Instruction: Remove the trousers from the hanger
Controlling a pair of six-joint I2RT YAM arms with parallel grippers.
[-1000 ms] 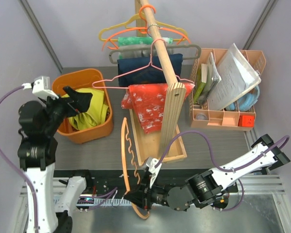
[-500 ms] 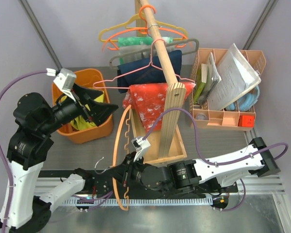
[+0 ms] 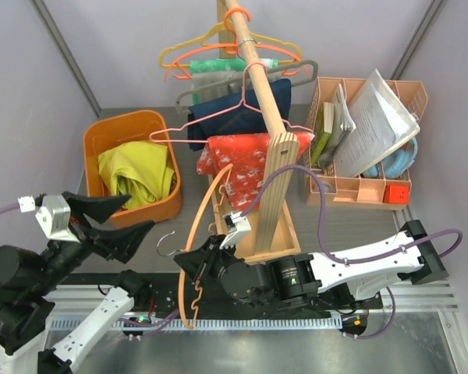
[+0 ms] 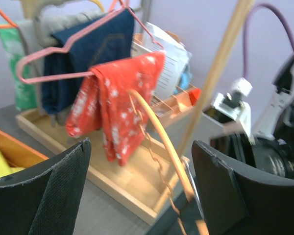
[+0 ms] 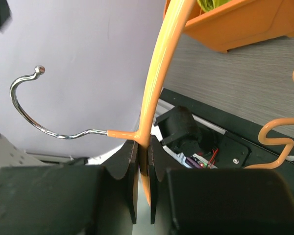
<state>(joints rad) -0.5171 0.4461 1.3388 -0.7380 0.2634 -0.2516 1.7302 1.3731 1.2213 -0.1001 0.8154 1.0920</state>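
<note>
Trousers of thin, plain yellow-green fabric lie crumpled in a loose heap inside the orange plastic bin. At about four o'clock from the bin stands the bare peach plastic hanger, a long curved arm with a wavy lower bar and a metal hook. The right gripper pinches it just beside the hook, fingers pressed onto the plastic. At six o'clock from the bin, the left gripper is spread wide, holding nothing.

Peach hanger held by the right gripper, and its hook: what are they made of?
The light-orange hanger looks like smooth moulded plastic: glossy highlight along the rounded bar. Its hook looks like bare metal wire, silvery and shiny, with a ball tip. The right gripper is shut on the plastic part.
</note>
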